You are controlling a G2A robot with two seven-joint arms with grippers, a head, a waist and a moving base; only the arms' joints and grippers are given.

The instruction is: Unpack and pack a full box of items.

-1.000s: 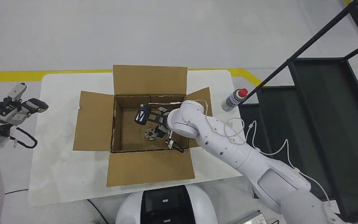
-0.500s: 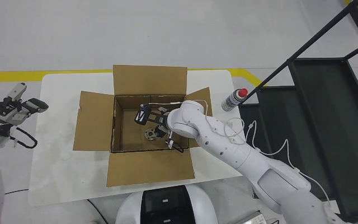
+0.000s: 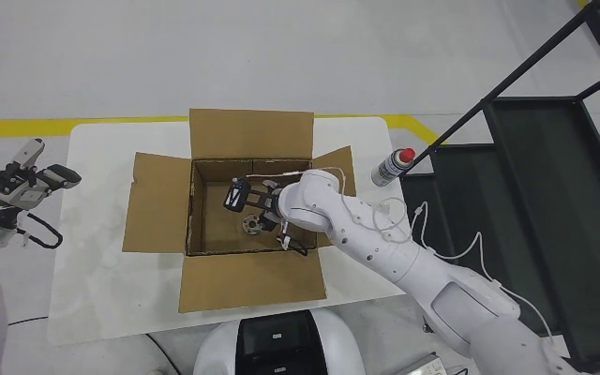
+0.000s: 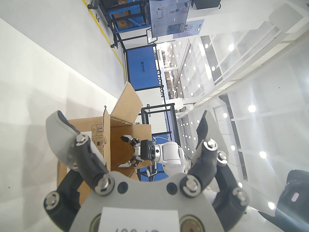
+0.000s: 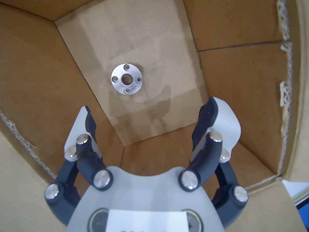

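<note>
Silver flange (image 5: 127, 79) — centre bore, four small holes — on box (image 5: 241, 25) floor; right hand (image 5: 147, 112) wide open, empty.

we see the right gripper (image 5: 148, 111) inside the cardboard box (image 5: 237, 15), jaws spread wide and empty. a round metal flange (image 5: 126, 79) (four holes round its bore) lies flat on the box floor.

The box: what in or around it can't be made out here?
- Top view: the right arm covers the box's right inner side; anything beneath is hidden.
- Right wrist view: the flange lies flat on the box floor, underside hidden.
- Top view: the can beside the box is too small to tell its label.
</note>
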